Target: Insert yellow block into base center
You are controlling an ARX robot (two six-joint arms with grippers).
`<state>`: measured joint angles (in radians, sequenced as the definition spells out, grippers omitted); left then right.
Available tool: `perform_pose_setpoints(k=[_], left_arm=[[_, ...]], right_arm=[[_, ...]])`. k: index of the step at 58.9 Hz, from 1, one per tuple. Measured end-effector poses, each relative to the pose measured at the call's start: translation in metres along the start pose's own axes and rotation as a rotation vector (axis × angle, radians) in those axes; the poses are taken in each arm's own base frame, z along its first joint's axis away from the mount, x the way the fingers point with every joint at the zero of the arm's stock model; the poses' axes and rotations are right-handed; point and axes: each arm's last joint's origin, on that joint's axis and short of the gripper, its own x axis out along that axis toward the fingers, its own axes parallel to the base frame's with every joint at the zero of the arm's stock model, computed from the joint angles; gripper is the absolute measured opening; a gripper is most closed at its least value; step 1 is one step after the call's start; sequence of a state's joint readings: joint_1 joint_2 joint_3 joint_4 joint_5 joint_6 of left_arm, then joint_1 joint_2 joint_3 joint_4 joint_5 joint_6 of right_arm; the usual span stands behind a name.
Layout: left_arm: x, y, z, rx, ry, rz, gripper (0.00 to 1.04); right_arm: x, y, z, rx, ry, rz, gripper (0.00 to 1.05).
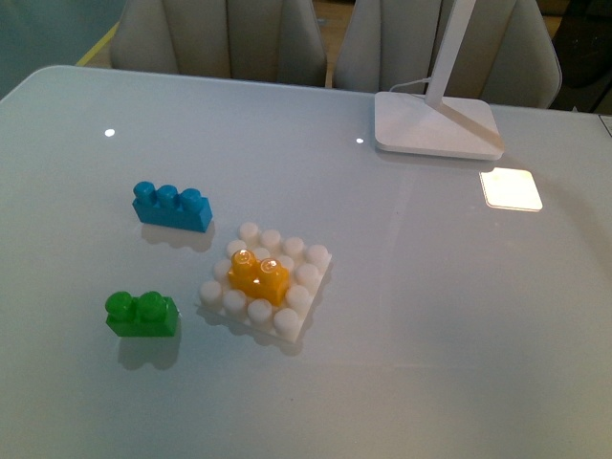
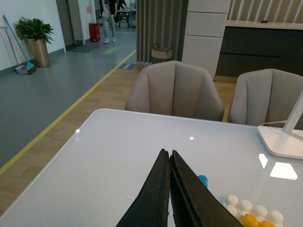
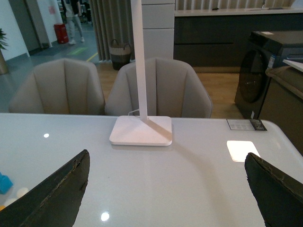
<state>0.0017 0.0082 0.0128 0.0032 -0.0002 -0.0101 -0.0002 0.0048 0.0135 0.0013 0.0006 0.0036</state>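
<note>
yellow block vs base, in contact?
Touching. The front view shows the yellow block sitting among the middle studs of the base, white studs ringing it on all sides with no gap beneath. Neither gripper is near it.

Getting cut off at the left wrist frame edge: yellow block (image 2: 255, 221), base (image 2: 246, 206); blue brick (image 2: 202, 180) hiding behind fingers (image 2: 156, 198).

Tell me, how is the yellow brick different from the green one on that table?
The yellow block sits pressed onto the middle of the white studded base, while the green brick rests directly on the table, apart from the base. The yellow block lies at a slant across the front view; the green brick lies nearly level. Both are small two-stud bricks of about the same size.
</note>
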Motion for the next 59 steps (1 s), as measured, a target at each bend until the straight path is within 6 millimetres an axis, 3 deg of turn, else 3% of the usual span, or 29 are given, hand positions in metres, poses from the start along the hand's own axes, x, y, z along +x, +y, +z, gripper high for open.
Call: perform_pose_setpoints(k=[18, 20, 48, 59], left_arm=[[-0.0001, 0.0000, 0.0000, 0.000, 0.000, 0.000, 0.03], [-0.0001, 0.0000, 0.0000, 0.000, 0.000, 0.000, 0.12], [-0.0001, 0.0000, 0.0000, 0.000, 0.000, 0.000, 0.97], [-0.0001, 0.0000, 0.0000, 0.002, 0.000, 0.000, 0.97]], right_arm=[[0.0000, 0.0000, 0.0000, 0.000, 0.000, 0.000, 0.96], [0.0000, 0.0000, 0.0000, 0.000, 0.000, 0.000, 0.96], [0.0000, 0.0000, 0.0000, 0.000, 0.000, 0.000, 0.96], [0.0000, 0.0000, 0.0000, 0.000, 0.000, 0.000, 0.96]])
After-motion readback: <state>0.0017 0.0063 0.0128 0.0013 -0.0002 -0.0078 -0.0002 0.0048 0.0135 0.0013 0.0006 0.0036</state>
